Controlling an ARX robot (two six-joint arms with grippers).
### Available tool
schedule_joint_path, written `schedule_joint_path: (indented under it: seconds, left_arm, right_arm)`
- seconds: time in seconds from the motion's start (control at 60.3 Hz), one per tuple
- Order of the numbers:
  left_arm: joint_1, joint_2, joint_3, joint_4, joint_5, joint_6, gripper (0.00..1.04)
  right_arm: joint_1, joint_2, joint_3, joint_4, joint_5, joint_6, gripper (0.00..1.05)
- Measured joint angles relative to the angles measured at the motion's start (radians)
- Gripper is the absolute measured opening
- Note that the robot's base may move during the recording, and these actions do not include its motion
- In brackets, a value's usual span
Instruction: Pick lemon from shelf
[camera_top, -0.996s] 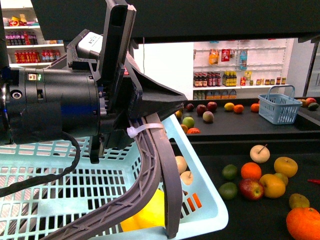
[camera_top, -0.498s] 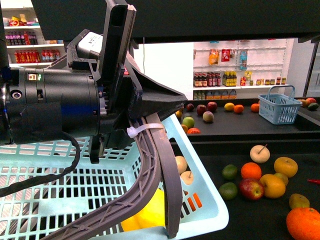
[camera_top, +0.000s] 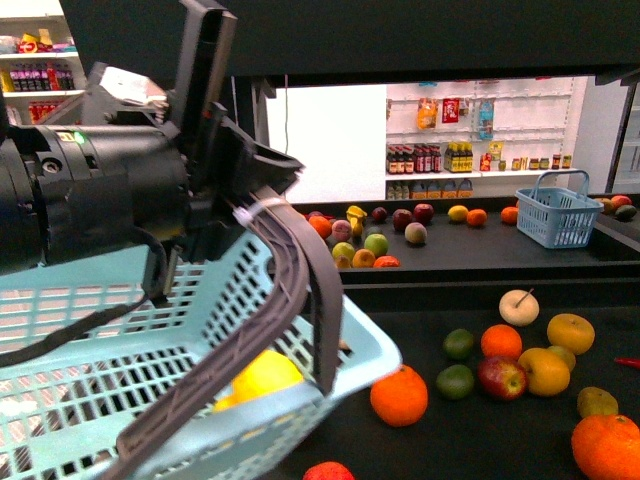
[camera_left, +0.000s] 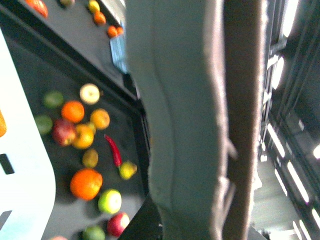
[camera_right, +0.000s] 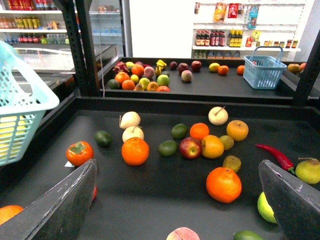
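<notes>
A: Item one, the lemon (camera_top: 263, 374); location?

B: Bright yellow; lying inside the light-blue basket (camera_top: 120, 340) at the near left of the front view, seen through the lattice wall; it also shows as a yellow patch behind the basket slats in the right wrist view (camera_right: 10, 135).

A: Item two, the left gripper?

B: Left gripper (camera_top: 215, 255); black body with grey fingers, filling the upper left of the front view; it sits at the basket's dark grey handle (camera_top: 300, 290), which arches over the basket's right end; the handle fills the left wrist view, blurred; whether the fingers clamp it, I cannot tell.

A: Item three, the right gripper?

B: Right gripper (camera_right: 177, 200); fingers spread wide apart, nothing between them; it hangs above the near tray.

A: Item four, the shelf?

B: Shelf (camera_right: 165, 102); black, tiered; the near tray carries loose fruit; an orange (camera_right: 135, 150) toward the left, with two pale round fruits just beyond it; a red apple (camera_right: 190, 147) near the middle, between a green lime (camera_right: 167, 147) and a golden fruit (camera_right: 212, 146); a red chilli (camera_right: 276, 155) at the right; another orange (camera_right: 223, 184) nearer the camera.

A: Far tier?

B: More mixed fruit in a cluster at the left; a small blue basket (camera_right: 264, 70) at the right.
</notes>
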Motion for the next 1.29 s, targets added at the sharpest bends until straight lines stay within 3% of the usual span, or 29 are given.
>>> schedule_joint_path:
  seconds: [0.548,0.946,1.294]
  left_arm:
    - [0.354,0.243,0.137,0.403,-0.166,-0.362,0.07]
    - [0.460,0.329,0.178,0.505,-0.116,-0.429,0.07]
    - [0.498,0.414,0.178,0.510,-0.122,-0.476,0.07]
  right_arm:
    - [0.000,0.000,0.000,0.000,0.000,0.000,0.97]
    - [0.000,0.000,0.000,0.000,0.000,0.001,0.97]
    - [0.000,-0.001,0.000,0.000,0.000,0.000,0.97]
